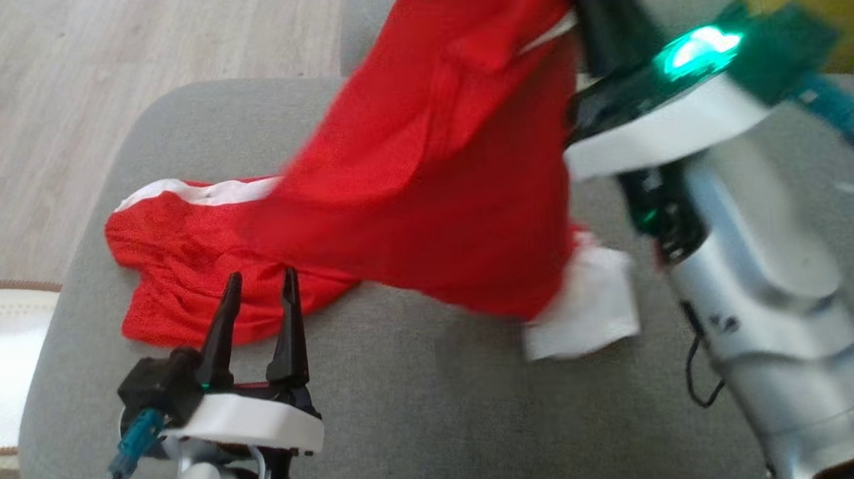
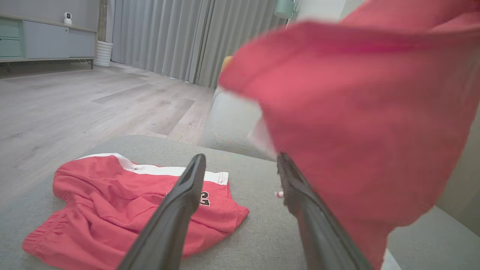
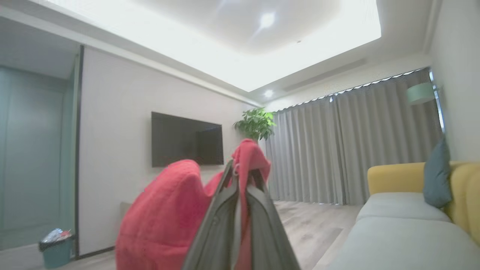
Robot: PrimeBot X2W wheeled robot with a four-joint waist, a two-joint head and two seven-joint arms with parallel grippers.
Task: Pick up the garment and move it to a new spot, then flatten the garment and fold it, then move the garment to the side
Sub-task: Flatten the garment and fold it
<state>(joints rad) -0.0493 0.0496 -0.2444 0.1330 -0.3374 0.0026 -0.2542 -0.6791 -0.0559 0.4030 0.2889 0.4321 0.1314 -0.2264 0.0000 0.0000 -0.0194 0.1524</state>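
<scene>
Pinched shut on an edge of the red mesh garment with white trim (image 1: 436,156), the right gripper (image 3: 243,171) holds it hanging above the grey fabric seat cushion (image 1: 424,420), likely for carrying elsewhere, while the left gripper (image 1: 261,277) waits low over the cushion, spread and empty

Living room: pale wood-plank floor (image 2: 93,93), grey floor-length curtains (image 2: 180,37), white wall (image 3: 112,112) bearing a dark television (image 3: 186,139), leafy potted plant (image 3: 255,123) beside it, recessed ceiling (image 3: 243,45) with bright cove lighting. Furniture: grey upholstered seat (image 1: 447,418) in the foreground, yellow sofa (image 3: 390,178) with teal cushion (image 3: 437,176), low pale sideboard (image 2: 45,41) carrying a small white camera (image 2: 68,17). Sundries: white ribbed container (image 2: 103,53) by the curtains, teal waste bin (image 3: 56,249).
</scene>
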